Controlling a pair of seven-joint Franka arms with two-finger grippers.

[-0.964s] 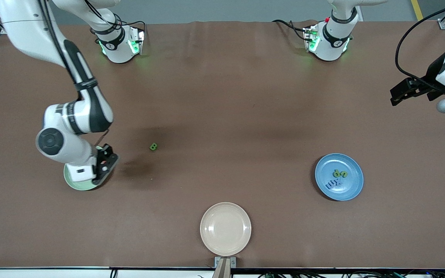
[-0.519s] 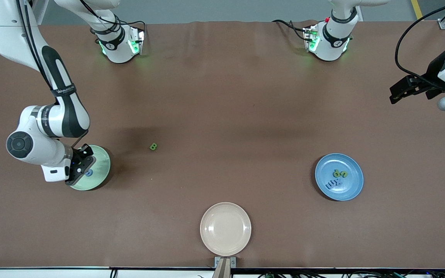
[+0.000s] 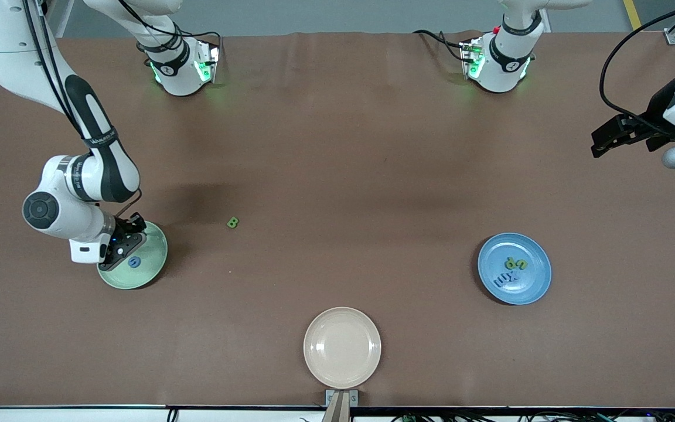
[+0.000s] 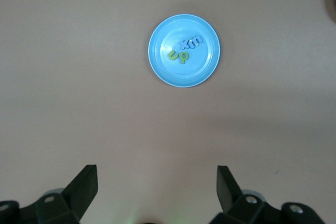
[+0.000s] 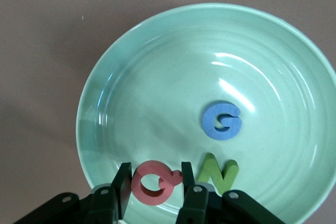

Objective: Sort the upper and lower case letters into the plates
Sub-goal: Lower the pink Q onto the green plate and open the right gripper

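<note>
The right gripper (image 5: 153,184) is over the mint green plate (image 3: 149,271), and its two fingers pinch a red letter Q (image 5: 153,183) between them. In that plate lie a blue letter G (image 5: 221,120) and a green letter N (image 5: 219,174) (the N is just beside the Q). This plate sits toward the right arm's end.

The left gripper (image 4: 157,187) hangs high over the bare tabletop toward the left arm's end, waiting, with its claw spread wide and nothing in it.

The blue plate (image 3: 534,290) sits toward the left arm's end, well in from the edges. It holds small letters, two green and some blue (image 3: 511,272).

A green letter B (image 3: 232,222) lies alone on the bare tabletop, near the mint plate but apart from it. The cream plate (image 3: 342,347) rests close to the tabletop's edge nearest the front camera. The middle of the tabletop is a wide open stretch between the plates.
</note>
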